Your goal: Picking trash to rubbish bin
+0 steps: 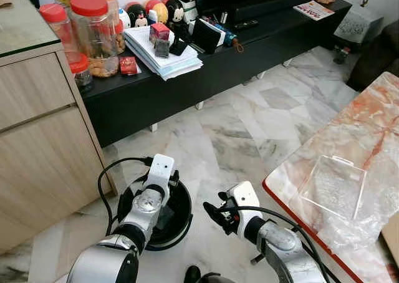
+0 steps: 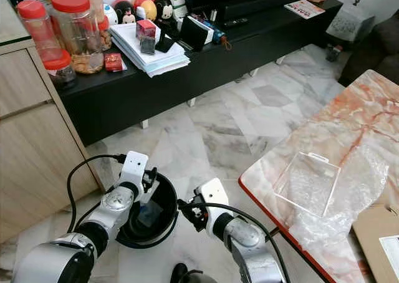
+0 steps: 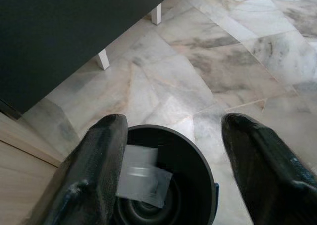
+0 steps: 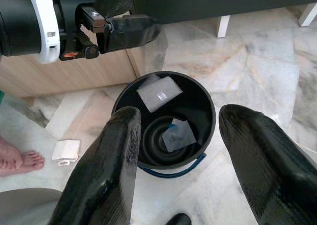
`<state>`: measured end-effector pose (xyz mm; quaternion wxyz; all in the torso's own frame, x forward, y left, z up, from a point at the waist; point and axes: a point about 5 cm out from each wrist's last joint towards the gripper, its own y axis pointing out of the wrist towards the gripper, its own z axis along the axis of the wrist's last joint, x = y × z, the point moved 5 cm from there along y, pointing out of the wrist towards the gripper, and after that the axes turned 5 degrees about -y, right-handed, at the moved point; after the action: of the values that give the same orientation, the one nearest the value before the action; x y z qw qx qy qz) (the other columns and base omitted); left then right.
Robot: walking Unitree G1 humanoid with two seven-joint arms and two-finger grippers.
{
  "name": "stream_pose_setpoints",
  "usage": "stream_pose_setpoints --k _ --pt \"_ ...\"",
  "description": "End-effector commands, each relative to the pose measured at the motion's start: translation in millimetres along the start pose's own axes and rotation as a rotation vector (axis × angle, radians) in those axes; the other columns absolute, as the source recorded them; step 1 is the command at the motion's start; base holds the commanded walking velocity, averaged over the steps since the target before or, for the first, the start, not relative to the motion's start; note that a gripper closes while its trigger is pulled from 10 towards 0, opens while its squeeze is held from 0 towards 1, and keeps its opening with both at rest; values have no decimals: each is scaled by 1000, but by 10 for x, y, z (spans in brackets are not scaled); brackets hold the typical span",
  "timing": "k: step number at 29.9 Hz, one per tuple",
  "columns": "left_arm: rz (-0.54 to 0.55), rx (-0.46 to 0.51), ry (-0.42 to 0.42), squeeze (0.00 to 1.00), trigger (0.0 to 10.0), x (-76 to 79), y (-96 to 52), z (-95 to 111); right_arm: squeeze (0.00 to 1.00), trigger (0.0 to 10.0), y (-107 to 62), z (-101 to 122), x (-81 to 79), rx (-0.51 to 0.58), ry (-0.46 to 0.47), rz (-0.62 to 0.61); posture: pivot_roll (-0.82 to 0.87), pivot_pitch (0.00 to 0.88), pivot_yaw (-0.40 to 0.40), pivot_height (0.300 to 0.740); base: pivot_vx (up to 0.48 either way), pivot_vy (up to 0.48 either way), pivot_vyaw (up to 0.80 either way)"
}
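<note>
Landmark: the black rubbish bin (image 4: 166, 123), standing on the marble floor (image 1: 237, 133) just beside the wooden cabinet (image 1: 37, 146). Left gripper (image 3: 171, 150) hangs directly over the bin mouth, fingers spread wide, nothing between them. A clear plastic piece (image 4: 158, 92) just let go is falling into the bin under that gripper; a second square scrap (image 4: 177, 135) lies flat on the bin bottom. Judgement: release step appears complete or nearly so, since the trash is inside the rim and the fingers hold nothing. Right gripper (image 4: 178, 150) is just beside the bin on the side away from the cabinet, fingers also wide apart and empty, pointing at the bin. To finish well: lift the left arm straight up from the bin before swinging away, so a finger does not catch the rim and tip the bin; check the falling piece does not ride out with the fingers. Further from the bin, beyond the right arm, a clear plastic tray (image 1: 332, 186) and crinkled film (image 1: 368, 214) lie on the marble-topped table (image 1: 374, 121), likely the next trash. A small white item (image 4: 66, 151) lies on the floor near the bin; a person's bare foot (image 4: 17, 160) is close beside it, so keep arm sweeps away from that side.
</note>
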<state>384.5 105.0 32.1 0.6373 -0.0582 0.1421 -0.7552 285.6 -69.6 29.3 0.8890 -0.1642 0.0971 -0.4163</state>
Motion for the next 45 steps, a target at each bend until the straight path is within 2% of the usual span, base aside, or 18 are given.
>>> stream_pose_setpoints --k 1,2,3,4,7,11,14,16,17,19,20,22,27,33,40,42,45 --pt "-17 -21 0 1000 10000 68 -6 -47 0 10000 -15 -12 26 -9 1 -7 0 193 -215 740 0 0 0" --pt "-16 -22 5 1000 10000 69 -6 -48 0 10000 -14 -12 27 -9 0 -7 0 193 -215 740 0 0 0" --pt "-15 -24 12 322 10000 71 -7 -54 0 10000 -12 -11 35 -9 1 -8 3 193 -217 740 0 0 0" --pt "-14 -25 13 0 10000 71 -10 -60 0 10000 -11 -11 37 -9 1 -8 3 193 -217 740 0 0 0" --pt "-12 -39 3 0 10000 69 -34 -127 0 10000 -2 -13 47 -10 0 -12 9 190 -216 740 0 0 0" --pt "-3 -84 -11 0 10000 57 -129 -352 0 10000 21 -26 78 -11 2 -22 18 186 -214 740 0 0 0" --pt "8 -126 -23 0 10000 36 -248 -590 0 10000 44 -68 163 -15 9 -57 35 176 -208 740 0 0 0" --pt "12 -130 -29 0 10000 29 -268 -622 0 10000 42 -77 180 -14 11 -65 35 176 -208 740 0 0 0" --pt "28 -141 -45 0 10000 -1 -332 -722 0 10000 33 -129 292 -18 19 -115 56 161 -203 740 0 0 0" --pt "49 -153 -65 0 10000 -40 -392 -813 0 10000 19 -220 411 -40 35 -165 67 151 -199 740 0 0 0" --pt "49 -153 -65 0 10000 -40 -392 -813 0 10000 19 -220 411 -40 35 -165 67 151 -199 740 0 0 0" --pt "83 -165 -76 0 10000 -106 -459 -905 0 10000 10 -361 528 -77 62 -202 84 134 -192 740 0 0 0" --pt "139 -183 -113 0 10000 -201 -514 -985 0 10000 -17 -483 590 -97 81 -223 105 118 -188 740 0 0 0" --pt "159 -196 -105 0 10000 -230 -566 -1054 0 10000 -3 -561 672 -99 112 -242 125 88 -179 740 0 0 0" --pt "178 -211 -113 0 10000 -262 -598 -1102 0 10000 17 -611 679 -108 118 -235 130 80 -177 740 0 0 0" --pt "194 -220 -114 0 10000 -298 -605 -1117 0 10000 -50 -793 708 -175 108 -254 142 65 -176 740 0 0 0" --pt "202 -224 -115 0 10000 -321 -609 -1123 0 10000 -100 -856 755 -192 115 -277 140 59 -175 740 0 0 0"
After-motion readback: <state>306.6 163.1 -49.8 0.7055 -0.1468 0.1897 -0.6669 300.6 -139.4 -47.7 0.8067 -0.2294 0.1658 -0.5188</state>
